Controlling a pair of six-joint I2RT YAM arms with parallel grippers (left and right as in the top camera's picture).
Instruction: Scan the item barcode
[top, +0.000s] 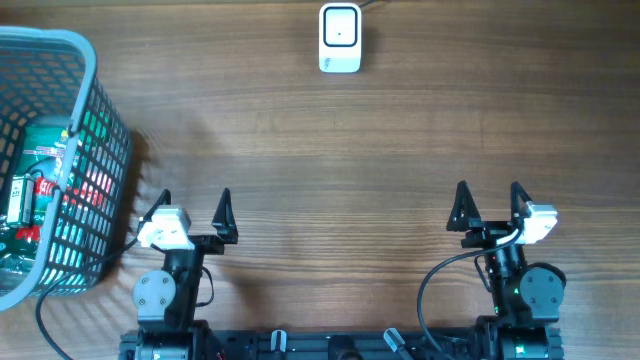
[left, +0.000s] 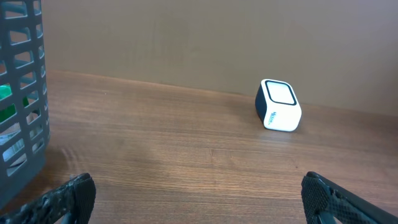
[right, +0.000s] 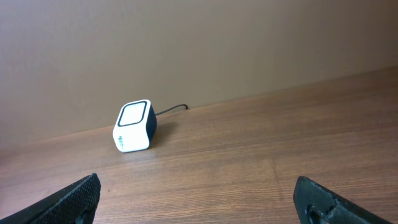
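A white barcode scanner (top: 340, 38) with a dark window stands at the far middle of the wooden table; it also shows in the left wrist view (left: 279, 106) and the right wrist view (right: 133, 127). Packaged items (top: 55, 190) in green and red lie inside the grey basket (top: 105, 110) at the left. My left gripper (top: 194, 208) is open near the front edge, just right of the basket, with nothing between its fingers. My right gripper (top: 489, 204) is open at the front right, also empty. Both point toward the scanner from far off.
The basket wall (left: 22, 93) stands close at the left of the left gripper. A thin cable (right: 171, 109) runs from the scanner toward the back wall. Bare wood lies between the grippers and the scanner.
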